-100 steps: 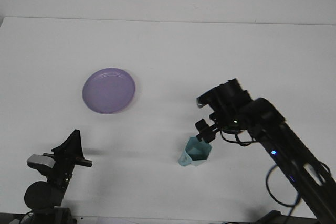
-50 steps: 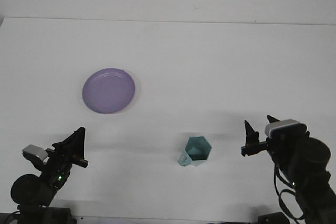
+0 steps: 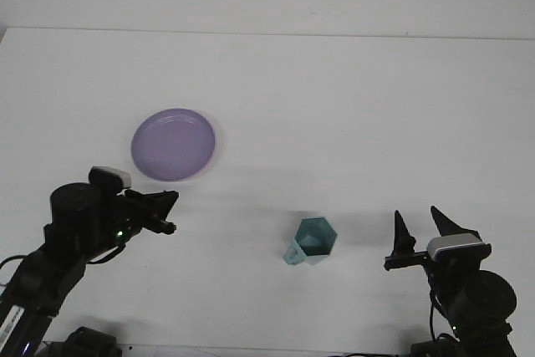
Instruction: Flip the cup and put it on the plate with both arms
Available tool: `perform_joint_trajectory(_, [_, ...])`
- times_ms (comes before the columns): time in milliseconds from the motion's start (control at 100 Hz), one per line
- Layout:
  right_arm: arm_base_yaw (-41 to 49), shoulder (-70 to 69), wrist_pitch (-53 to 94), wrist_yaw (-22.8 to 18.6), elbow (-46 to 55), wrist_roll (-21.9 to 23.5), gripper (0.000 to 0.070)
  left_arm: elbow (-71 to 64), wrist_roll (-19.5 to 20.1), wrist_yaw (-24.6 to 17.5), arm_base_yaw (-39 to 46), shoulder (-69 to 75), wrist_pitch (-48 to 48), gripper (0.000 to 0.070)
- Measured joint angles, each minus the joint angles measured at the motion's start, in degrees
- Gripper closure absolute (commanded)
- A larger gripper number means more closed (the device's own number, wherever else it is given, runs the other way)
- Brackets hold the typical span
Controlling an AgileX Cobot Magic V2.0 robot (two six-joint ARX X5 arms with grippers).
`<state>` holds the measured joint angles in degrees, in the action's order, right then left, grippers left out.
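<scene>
The faceted teal plastic cup [image 3: 313, 241] is sitting mouth-up on the white table [image 3: 334, 106] — between the grippers, clear of both, well apart from the smooth round purple plate [image 3: 173, 144]. The right gripper [image 3: 423, 232] is standing spread apart; the left gripper is nearly shut.

**Open table around the cup, arms at the near corners**

The white table [image 3: 334, 89] lies bare across its far right and middle. The teal cup [image 3: 313, 242] stands upright and alone, with free room on every side. The right gripper [image 3: 424, 236], fingers spread, sits near the cup's right with bare table between them. The left gripper [image 3: 164, 211] hangs just below the purple plate [image 3: 173, 144], partly crowding the plate's near edge; the plate's other sides are open.
</scene>
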<state>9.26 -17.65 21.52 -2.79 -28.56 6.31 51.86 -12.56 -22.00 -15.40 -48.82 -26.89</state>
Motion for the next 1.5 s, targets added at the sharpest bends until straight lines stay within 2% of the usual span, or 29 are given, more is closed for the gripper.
perform_joint_trajectory(60, [0.0,-0.1,0.3,0.0,0.0,0.0,0.0229,2.5,0.8,0.0,-2.7,-4.0,-1.4,0.0677])
perform_joint_trajectory(110, [0.0,-0.2,0.4,0.0,0.0,0.0,0.0229,4.4,1.4,0.0,-5.0,-7.3,-2.3,0.0621])
perform_joint_trajectory(150, [0.0,-0.2,0.4,0.0,0.0,0.0,0.0229,6.1,1.7,0.0,-6.9,-10.0,-3.5,0.0523])
perform_joint_trajectory(240, [0.0,-0.2,0.4,0.0,0.0,0.0,0.0229,9.8,2.2,-0.1,-11.2,-16.2,-6.4,0.0236])
perform_joint_trajectory(280, [0.0,-0.2,0.4,0.0,0.0,0.0,0.0229,11.5,2.4,-0.1,-13.0,-18.9,-7.6,0.0161])
perform_joint_trajectory(310, [0.0,-0.2,0.4,0.0,0.0,0.0,0.0229,12.9,2.6,-0.1,-14.2,-21.0,-8.5,0.0142])
perform_joint_trajectory(520, [0.0,-0.2,0.0,0.0,0.0,0.0,0.0229,25.2,2.8,-0.1,-21.7,-35.0,-16.1,0.0157])
perform_joint_trajectory(770, [0.0,-0.2,0.0,0.0,0.0,0.1,0.0229,36.6,2.8,-0.1,-28.4,-46.5,-18.2,0.0158])
perform_joint_trajectory(930, [0.0,-0.2,0.0,0.0,0.0,0.2,0.0229,39.1,2.8,0.0,-30.9,-51.8,-18.1,0.0158])
perform_joint_trajectory(1070, [0.0,-0.2,0.0,-0.1,0.0,0.2,0.0229,39.3,2.8,2.4,-32.3,-55.5,-17.1,0.0157])
perform_joint_trajectory(1260, [0.0,-0.2,0.0,-0.2,0.0,0.2,0.0229,39.3,2.8,2.6,-33.5,-60.1,-14.1,0.0167])
perform_joint_trajectory(1290, [0.0,-0.2,0.0,-0.2,0.0,0.2,0.0229,39.3,2.8,2.6,-33.7,-60.8,-13.6,0.0192])
perform_joint_trajectory(1330, [0.0,-0.2,0.0,-0.2,0.0,0.2,0.0229,39.3,2.8,2.6,-33.9,-61.4,-13.3,0.0273])
perform_joint_trajectory(1370, [0.0,-0.2,0.0,-0.2,0.0,0.2,0.0229,39.3,2.8,2.6,-34.0,-61.9,-13.2,0.0398])
perform_joint_trajectory(1450, [0.0,-0.2,0.0,-0.2,0.0,0.2,0.0229,39.3,3.2,2.6,-34.1,-62.2,-12.9,0.0690])
perform_joint_trajectory(1500, [0.0,-0.2,0.0,-0.2,0.0,0.2,0.0229,39.3,3.7,2.6,-34.2,-62.2,-12.2,0.0687])
